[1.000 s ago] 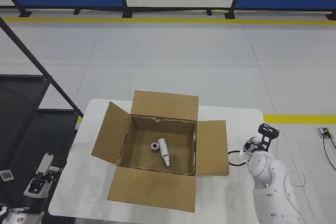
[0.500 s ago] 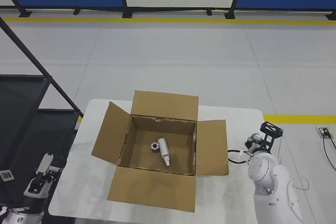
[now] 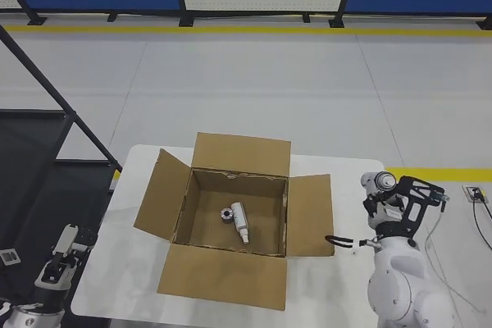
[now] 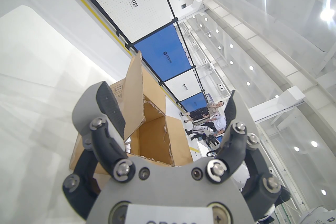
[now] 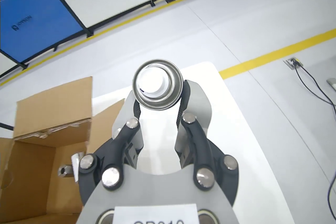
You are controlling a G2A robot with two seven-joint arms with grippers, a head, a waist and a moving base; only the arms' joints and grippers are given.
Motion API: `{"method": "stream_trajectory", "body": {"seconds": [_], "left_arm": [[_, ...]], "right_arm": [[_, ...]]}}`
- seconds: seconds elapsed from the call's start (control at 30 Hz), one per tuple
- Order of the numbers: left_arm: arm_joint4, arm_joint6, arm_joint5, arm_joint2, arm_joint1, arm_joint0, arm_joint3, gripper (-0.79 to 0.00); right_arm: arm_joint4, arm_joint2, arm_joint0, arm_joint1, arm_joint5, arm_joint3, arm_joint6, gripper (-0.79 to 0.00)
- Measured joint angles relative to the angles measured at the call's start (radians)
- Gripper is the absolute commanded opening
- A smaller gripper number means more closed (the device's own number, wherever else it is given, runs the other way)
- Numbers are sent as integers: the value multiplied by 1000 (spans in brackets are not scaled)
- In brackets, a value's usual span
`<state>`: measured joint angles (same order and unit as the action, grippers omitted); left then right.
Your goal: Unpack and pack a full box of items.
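Observation:
An open cardboard box (image 3: 230, 215) stands in the middle of the white table (image 3: 348, 271), all flaps folded out. On its floor lie a white bottle (image 3: 240, 220) and a small round metal part (image 3: 226, 216). My right gripper (image 5: 159, 101) is shut on a spray can (image 5: 157, 84) with a silver rim and white nozzle; the can (image 3: 380, 181) is held above the table's right edge, beside the box's right flap. My left gripper (image 4: 168, 91) is open with nothing in it, held up off the table's left side, facing the box (image 4: 155, 135).
The left arm (image 3: 56, 264) hangs by a black frame (image 3: 82, 131) left of the table. Bare tabletop lies right of the box and along the front corners. A cable (image 3: 488, 225) runs on the floor at the right.
The right arm has risen and swung its wrist outward to the right. The left arm and the box's contents have not moved.

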<state>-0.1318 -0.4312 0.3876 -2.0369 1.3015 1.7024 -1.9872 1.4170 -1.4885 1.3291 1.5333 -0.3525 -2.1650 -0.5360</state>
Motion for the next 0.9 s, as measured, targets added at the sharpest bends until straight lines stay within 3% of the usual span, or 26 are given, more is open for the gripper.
{"method": "stream_trajectory", "body": {"seconds": [0.17,0.37,0.63,0.9], "left_arm": [[0,0,0,0,0,0,0,0],[0,0,0,0,0,0,0,0],[0,0,0,0,0,0,0,0],[0,0,0,0,0,0,0,0]], "right_arm": [[54,107,11,-4,116,-79,-23,-785],[57,223,-69,-5,261,-39,-117,-785],[6,355,-286,11,348,210,-318,-785],[-57,412,-394,27,340,450,-394,-785]]}}
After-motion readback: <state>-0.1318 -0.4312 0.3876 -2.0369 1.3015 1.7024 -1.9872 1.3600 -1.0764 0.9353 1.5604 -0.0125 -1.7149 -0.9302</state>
